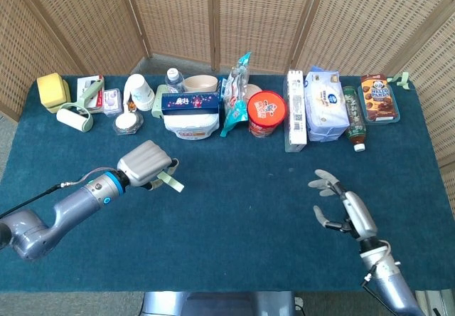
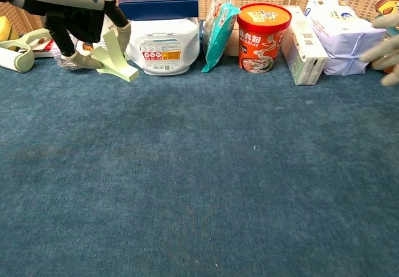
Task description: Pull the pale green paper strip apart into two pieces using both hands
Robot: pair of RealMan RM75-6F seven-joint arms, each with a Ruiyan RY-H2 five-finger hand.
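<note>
My left hand [image 1: 146, 164] hovers over the left part of the blue table and pinches the pale green paper strip [image 1: 170, 181], whose free end sticks out to the right. In the chest view the same left hand [image 2: 73, 15] shows at the top left with the strip [image 2: 115, 57] hanging from it. My right hand [image 1: 340, 206] is raised over the right side of the table, fingers spread and holding nothing. Only its fingertips [image 2: 385, 34] enter the chest view at the right edge. The hands are far apart.
A row of goods lines the table's back edge: a white tub [image 1: 190, 123] under a blue box [image 1: 190, 102], a teal snack bag [image 1: 234, 94], a red noodle cup [image 1: 266, 112], a tall white box [image 1: 296, 110], a tissue pack [image 1: 326, 105], a lint roller [image 1: 75, 117].
</note>
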